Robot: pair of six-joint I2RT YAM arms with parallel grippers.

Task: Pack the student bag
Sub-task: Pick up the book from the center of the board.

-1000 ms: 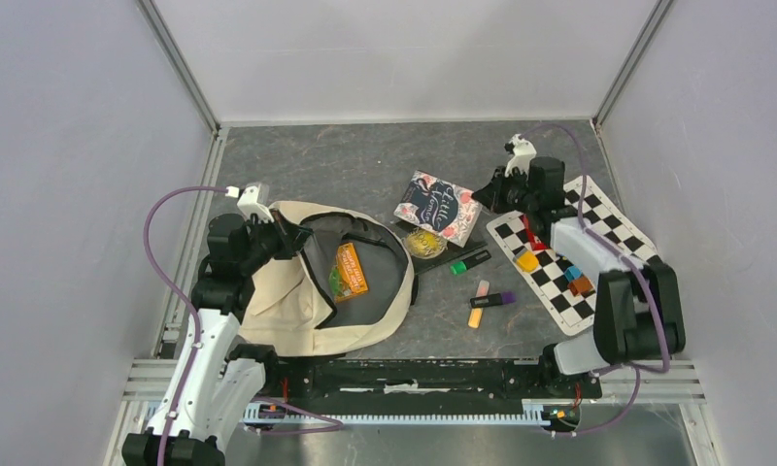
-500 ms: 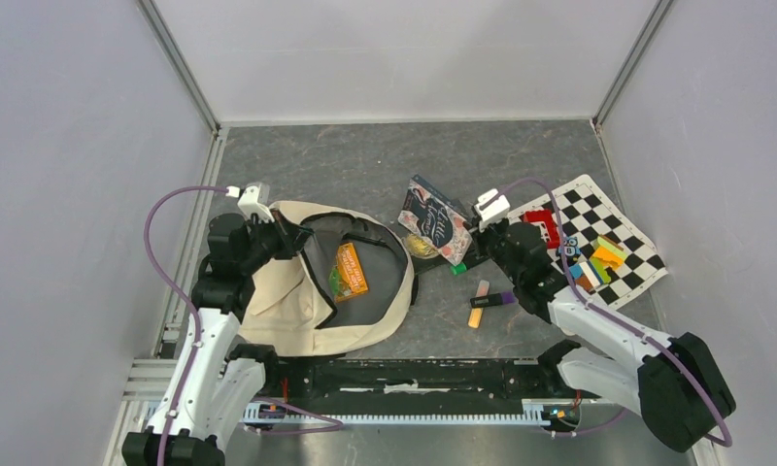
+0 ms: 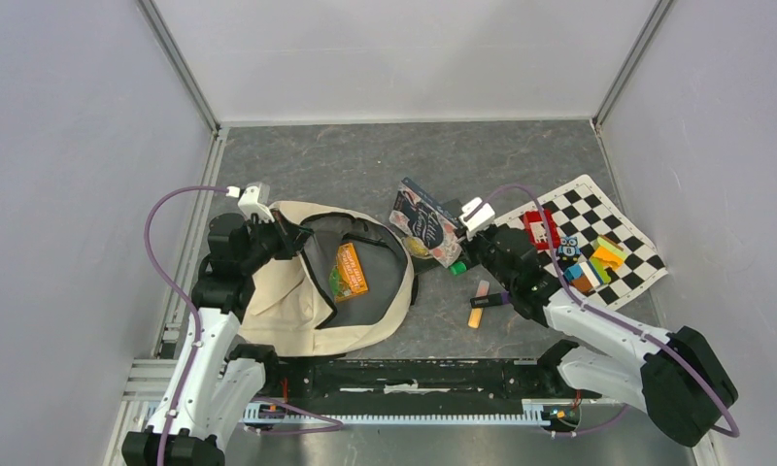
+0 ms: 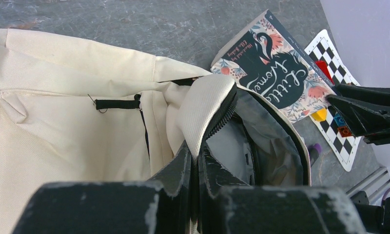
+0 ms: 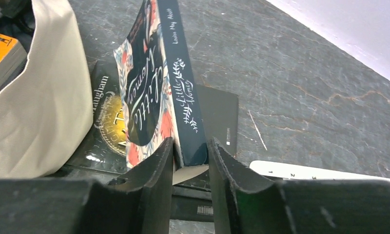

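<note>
My left hand [image 4: 195, 152] is clenched on the open zipper rim of the bag [image 3: 286, 296], which lies on the desk [image 3: 346, 165], near left. My right hand [image 5: 190, 148] grasps a book [image 5: 151, 92] by its corner, tilted on edge just beside the bag.

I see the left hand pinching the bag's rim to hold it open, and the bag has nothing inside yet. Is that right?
Not quite. The left hand does pinch the rim of the student bag, but the bag is not empty: an orange book lies inside, as the top external view shows.
</note>
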